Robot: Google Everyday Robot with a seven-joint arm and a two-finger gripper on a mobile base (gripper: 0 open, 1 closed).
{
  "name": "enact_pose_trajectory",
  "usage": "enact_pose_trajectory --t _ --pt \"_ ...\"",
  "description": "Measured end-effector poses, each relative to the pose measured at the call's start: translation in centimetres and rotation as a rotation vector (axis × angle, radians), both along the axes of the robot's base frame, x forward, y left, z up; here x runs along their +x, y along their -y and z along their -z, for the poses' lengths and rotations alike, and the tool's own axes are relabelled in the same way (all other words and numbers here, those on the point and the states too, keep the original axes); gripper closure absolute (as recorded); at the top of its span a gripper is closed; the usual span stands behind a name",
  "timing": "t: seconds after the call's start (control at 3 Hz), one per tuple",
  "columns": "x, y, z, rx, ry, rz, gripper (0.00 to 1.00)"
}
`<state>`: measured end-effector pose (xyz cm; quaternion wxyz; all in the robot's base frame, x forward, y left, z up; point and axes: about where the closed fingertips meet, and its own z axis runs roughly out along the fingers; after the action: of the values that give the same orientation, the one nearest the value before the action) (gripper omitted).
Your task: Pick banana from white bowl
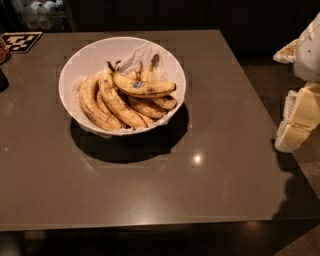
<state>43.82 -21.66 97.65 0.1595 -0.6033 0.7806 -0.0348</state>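
A large white bowl point(75, 60) with crinkled white lining stands on the brown table, left of centre and toward the back. Several ripe, brown-speckled bananas lie in it. The banana point(145, 88) with a small blue sticker lies on top of the pile, across the bowl's right half, its dark stem pointing left. My gripper point(298, 117), white and cream, hangs at the far right edge of the view, beyond the table's right edge and well away from the bowl. It holds nothing that I can see.
The brown table point(200, 190) has its front edge near the bottom and its right edge beside my arm. A black-and-white marker card point(20, 41) lies at the back left corner. A dark object point(2, 80) sits at the left edge. Bottles point(42, 12) stand behind the table.
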Motion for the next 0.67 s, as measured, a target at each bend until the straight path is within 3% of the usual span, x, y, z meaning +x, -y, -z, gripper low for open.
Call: enact_pose_trajectory --t 0.67 --pt "0.18 -0.45 -0.49 0.014 -0.007 0.005 0.00"
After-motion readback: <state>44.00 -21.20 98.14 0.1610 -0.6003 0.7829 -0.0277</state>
